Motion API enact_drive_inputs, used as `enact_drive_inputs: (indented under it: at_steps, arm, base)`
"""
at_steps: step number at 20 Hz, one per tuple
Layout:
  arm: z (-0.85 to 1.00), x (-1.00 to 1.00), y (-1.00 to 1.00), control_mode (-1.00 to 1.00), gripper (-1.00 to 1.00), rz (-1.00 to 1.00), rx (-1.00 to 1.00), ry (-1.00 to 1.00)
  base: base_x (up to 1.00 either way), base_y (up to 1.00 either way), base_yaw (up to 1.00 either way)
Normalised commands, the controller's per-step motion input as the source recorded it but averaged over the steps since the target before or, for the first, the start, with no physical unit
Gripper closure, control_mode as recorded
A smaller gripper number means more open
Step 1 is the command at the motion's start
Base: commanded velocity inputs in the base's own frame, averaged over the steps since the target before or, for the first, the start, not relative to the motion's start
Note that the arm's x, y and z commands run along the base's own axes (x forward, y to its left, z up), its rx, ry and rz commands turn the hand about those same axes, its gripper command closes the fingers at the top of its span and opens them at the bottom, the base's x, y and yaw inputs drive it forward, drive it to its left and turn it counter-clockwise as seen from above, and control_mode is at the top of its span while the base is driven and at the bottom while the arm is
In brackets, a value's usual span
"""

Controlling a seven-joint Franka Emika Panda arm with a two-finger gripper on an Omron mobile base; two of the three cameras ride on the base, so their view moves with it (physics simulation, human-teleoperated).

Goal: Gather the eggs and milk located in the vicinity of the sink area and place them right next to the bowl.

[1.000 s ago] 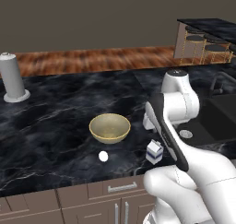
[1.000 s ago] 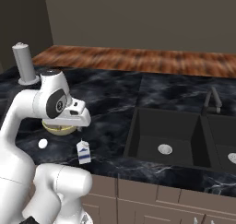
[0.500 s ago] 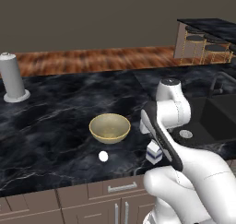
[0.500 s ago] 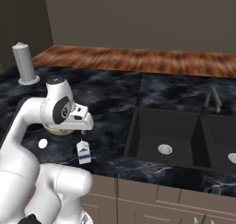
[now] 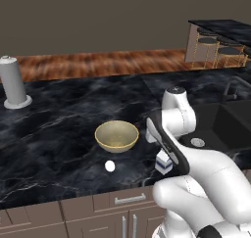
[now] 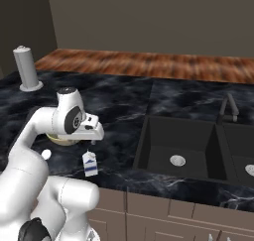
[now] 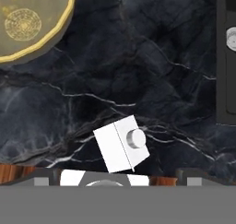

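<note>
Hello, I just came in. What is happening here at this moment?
A white robot arm works at a black marble kitchen counter. Its gripper hangs above the milk carton, which stands upright on the counter near the front edge, between the bowl and the sink. The gripper holds nothing; it is open. A white egg lies on the counter just in front of the bowl. A tall grey cylinder stands far off.
</note>
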Motion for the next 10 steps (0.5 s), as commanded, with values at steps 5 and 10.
enact_drive_inputs:
  at_steps: [5, 10]
  arm:
    - [-0.37, 0.00, 0.00, -1.00, -1.00, 0.00, -0.02, 0.10]
    - [-0.48, 0.00, 0.00, -1.00, -1.00, 0.00, -0.02, 0.07]
  base:
    - [0.00, 0.00, 0.00]
    - [0.00, 0.00, 0.00]
